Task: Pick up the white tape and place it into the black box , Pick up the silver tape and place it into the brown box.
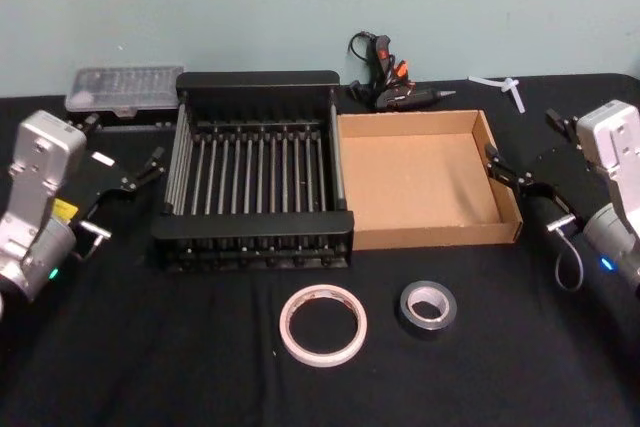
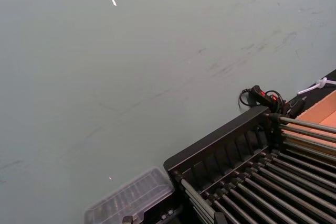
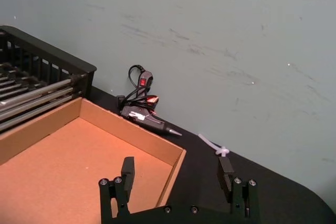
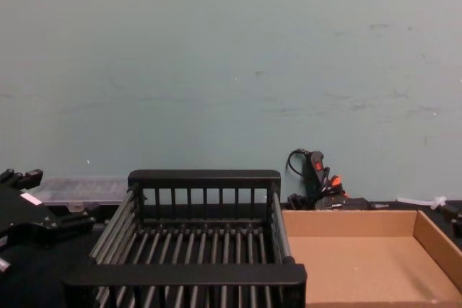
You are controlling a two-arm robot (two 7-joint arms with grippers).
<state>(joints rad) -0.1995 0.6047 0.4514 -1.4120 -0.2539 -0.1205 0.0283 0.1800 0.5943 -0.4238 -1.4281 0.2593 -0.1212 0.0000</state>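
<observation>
Here the black box (image 1: pixel 255 162) and brown box (image 1: pixel 425 182) hold nothing.

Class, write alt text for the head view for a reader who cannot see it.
The white tape and silver tape lie on the black table before the black box and brown box, side by side. The left gripper and right gripper flank the boxes, open.

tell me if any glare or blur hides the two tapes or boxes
Head view: soft overall, slight sheen on the silver tape, white tape readable. Chest view: even light, black box and brown box clear. Wrist views: wall evenly lit, no glare.
</observation>
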